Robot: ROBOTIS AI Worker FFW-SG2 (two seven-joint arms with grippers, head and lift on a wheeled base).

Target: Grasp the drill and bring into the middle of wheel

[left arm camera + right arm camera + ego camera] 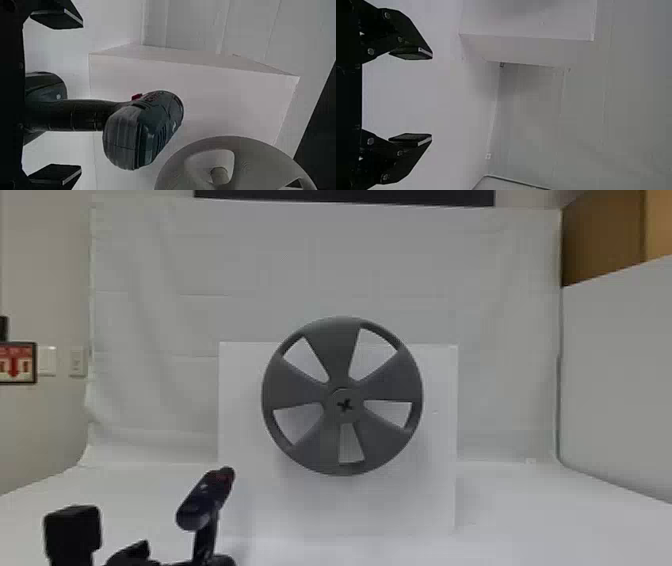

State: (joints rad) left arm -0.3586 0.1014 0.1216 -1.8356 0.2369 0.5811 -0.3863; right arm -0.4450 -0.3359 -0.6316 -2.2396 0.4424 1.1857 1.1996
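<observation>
Dark parts of my left gripper (pixel 132 553) show at the head view's lower left edge, just left of the drill (pixel 205 500), which stands upright with its body slanting toward the back right. In the left wrist view the fingers of my left gripper (pixel 82 97) are wide apart, and the handle of the drill (pixel 85 114) lies between them with a gap on either side. The grey five-spoked wheel (pixel 305 390) has a cross-shaped mark at its hub and is right of and beyond the drill; part of the wheel (pixel 253 162) is also in the left wrist view. My right gripper (pixel 432 97) is open and holds nothing.
A white box (pixel 240 390) stands behind the wheel on the white table (pixel 525 520). White cloth (pixel 165 315) hangs at the back. A pale panel (pixel 615 365) borders the right side. A black block-shaped part (pixel 72 532) rises at the lower left.
</observation>
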